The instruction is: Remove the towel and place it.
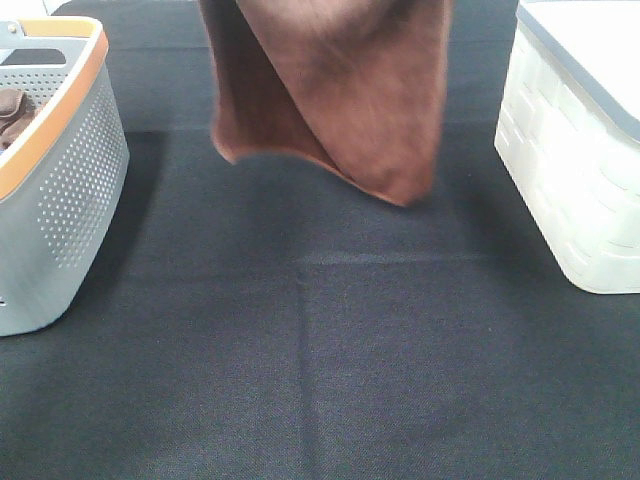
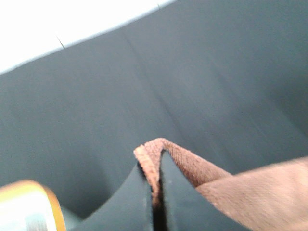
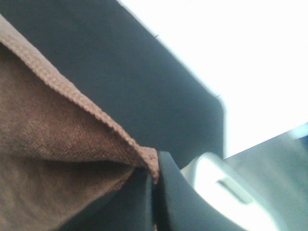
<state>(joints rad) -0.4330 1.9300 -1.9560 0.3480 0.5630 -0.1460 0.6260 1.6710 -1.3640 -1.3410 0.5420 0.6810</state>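
Note:
The reddish-brown towel (image 1: 330,90) hangs in the air above the black table, its top out of the exterior high view and its lower edge clear of the cloth. My left gripper (image 2: 156,192) is shut on one hemmed corner of the towel (image 2: 163,154). My right gripper (image 3: 153,192) is shut on another hemmed corner of the towel (image 3: 57,134). Neither gripper shows in the exterior high view; both are above its top edge.
A grey perforated basket with an orange rim (image 1: 60,190) stands at the left, with darker brown cloths (image 1: 12,112) inside. A white lidded woven-pattern box (image 1: 580,150) stands at the right. The black table cloth (image 1: 320,350) lies between them.

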